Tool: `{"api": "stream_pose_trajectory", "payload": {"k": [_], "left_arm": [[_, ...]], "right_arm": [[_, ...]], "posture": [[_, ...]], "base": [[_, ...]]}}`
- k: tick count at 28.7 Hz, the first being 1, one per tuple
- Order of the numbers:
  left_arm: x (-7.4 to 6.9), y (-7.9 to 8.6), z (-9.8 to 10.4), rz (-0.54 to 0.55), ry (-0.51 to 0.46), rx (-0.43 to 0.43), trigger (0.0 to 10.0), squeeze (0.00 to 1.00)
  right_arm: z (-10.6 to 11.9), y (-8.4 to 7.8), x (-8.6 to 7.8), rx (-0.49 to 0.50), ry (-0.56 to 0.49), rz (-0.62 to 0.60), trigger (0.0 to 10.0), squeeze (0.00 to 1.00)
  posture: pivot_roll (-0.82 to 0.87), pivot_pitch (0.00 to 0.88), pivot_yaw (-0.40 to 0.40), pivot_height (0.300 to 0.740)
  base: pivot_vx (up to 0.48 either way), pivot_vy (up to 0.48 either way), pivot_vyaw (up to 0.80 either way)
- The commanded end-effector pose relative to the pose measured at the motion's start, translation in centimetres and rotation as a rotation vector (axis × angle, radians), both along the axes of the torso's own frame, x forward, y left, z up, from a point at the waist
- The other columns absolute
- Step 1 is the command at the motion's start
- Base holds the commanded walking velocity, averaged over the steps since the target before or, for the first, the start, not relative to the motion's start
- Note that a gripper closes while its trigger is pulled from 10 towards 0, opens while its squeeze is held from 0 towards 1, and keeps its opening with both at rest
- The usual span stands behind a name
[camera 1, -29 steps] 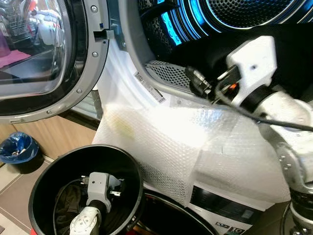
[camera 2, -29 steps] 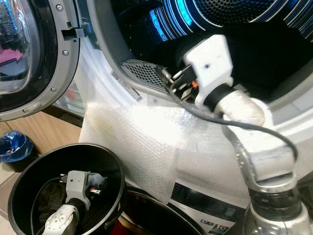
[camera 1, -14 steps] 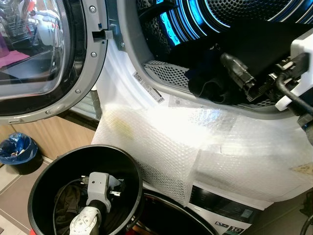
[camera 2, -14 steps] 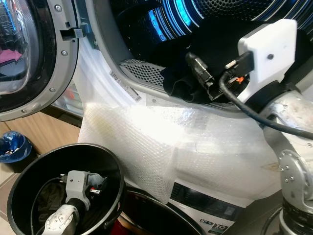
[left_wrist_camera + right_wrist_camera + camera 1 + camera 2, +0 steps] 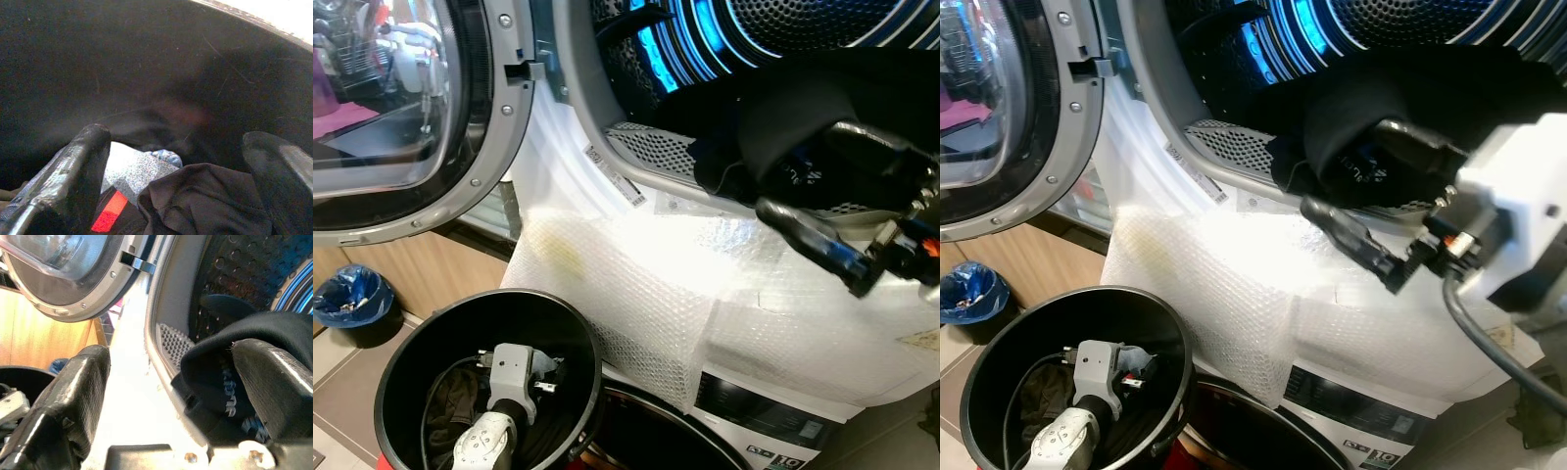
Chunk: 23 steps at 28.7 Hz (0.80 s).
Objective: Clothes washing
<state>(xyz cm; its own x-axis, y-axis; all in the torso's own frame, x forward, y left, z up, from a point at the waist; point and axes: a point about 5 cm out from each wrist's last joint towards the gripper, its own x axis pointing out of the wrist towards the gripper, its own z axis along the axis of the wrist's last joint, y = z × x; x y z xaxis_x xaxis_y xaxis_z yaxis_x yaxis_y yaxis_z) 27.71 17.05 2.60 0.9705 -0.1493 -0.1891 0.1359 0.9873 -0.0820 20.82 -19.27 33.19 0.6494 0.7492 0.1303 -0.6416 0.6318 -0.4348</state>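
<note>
A black garment [image 5: 781, 113] lies heaped in the mouth of the washing machine drum [image 5: 666, 44], which is lit blue; part of it hangs over the perforated lip. My right gripper [image 5: 798, 168] is open just outside the drum mouth. Its upper finger [image 5: 1410, 137] rests against the cloth and its lower finger [image 5: 1347, 235] hangs free over the bubble wrap. My left gripper [image 5: 176, 142] is open, down inside the black bucket [image 5: 396, 367], above a dark garment [image 5: 210, 205] and a grey speckled cloth [image 5: 132, 169].
The round glass door [image 5: 401, 117] stands swung open to the left. Bubble wrap [image 5: 636, 264] is draped over the machine's front. A second dark tub [image 5: 646, 431] sits under the bucket. A blue bag [image 5: 347, 294] lines a small dark bin at the left.
My right gripper has drawn back from the drum mouth, its fingers now spread wide. The black garment stays in the opening. The left arm has not moved.
</note>
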Motion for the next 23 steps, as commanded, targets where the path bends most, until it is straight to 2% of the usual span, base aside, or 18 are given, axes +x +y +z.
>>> {"api": "stream_pose_trajectory", "payload": {"k": [1,5,7,13,15,19,20,21,23], "left_arm": [[-0.3,-0.1,-0.5,-0.009,0.020,0.010,10.0,0.00],[-0.3,0.0,-0.4,-0.011,0.016,0.009,10.0,0.00],[-0.5,0.0,-0.3,-0.022,0.007,0.005,10.0,0.00],[-0.6,0.4,0.2,-0.024,-0.026,0.013,10.0,0.00],[-0.7,0.7,0.3,-0.013,-0.033,0.019,10.0,0.00],[-0.8,0.9,0.4,-0.010,-0.039,0.029,10.0,0.00],[-0.8,0.9,0.5,-0.006,-0.045,0.033,10.0,0.00],[-0.7,0.8,1.0,-0.001,-0.076,0.040,10.0,0.00],[-0.7,0.8,1.3,-0.001,-0.092,0.046,10.0,0.00]], "right_arm": [[0.3,-0.3,-0.9,-0.003,-0.014,0.024,10.0,0.00],[-1.2,-1.0,-1.2,-0.089,0.047,0.002,10.0,0.00],[-2.4,-1.4,-1.9,-0.137,0.080,0.045,10.0,0.00],[-3.5,-1.3,-3.4,-0.139,0.116,0.153,10.0,0.00],[-4.6,-0.6,-4.1,-0.153,0.185,0.226,10.0,0.00],[-6.2,0.6,-4.5,-0.173,0.258,0.298,10.0,0.00],[-6.9,1.0,-4.5,-0.183,0.287,0.311,10.0,0.00],[-8.8,1.4,-4.5,-0.226,0.371,0.320,10.0,0.00],[-9.7,1.4,-4.5,-0.244,0.404,0.317,10.0,0.00]], "posture": [[-0.18,0.069,-0.020,0.740],[-0.18,0.072,-0.019,0.740],[-0.17,0.072,-0.021,0.740],[-0.17,0.077,-0.020,0.740],[-0.16,0.079,-0.020,0.740],[-0.17,0.077,-0.019,0.740],[-0.17,0.077,-0.019,0.740],[-0.16,0.078,-0.021,0.740],[-0.16,0.078,-0.021,0.740]], "base": [[0.000,0.000,0.00],[0.000,0.000,0.00],[0.000,0.000,0.00],[0.000,0.000,0.00],[0.000,0.000,0.00],[0.000,0.000,0.00],[0.000,0.000,0.00],[0.000,0.000,0.00],[0.000,0.000,0.00]]}}
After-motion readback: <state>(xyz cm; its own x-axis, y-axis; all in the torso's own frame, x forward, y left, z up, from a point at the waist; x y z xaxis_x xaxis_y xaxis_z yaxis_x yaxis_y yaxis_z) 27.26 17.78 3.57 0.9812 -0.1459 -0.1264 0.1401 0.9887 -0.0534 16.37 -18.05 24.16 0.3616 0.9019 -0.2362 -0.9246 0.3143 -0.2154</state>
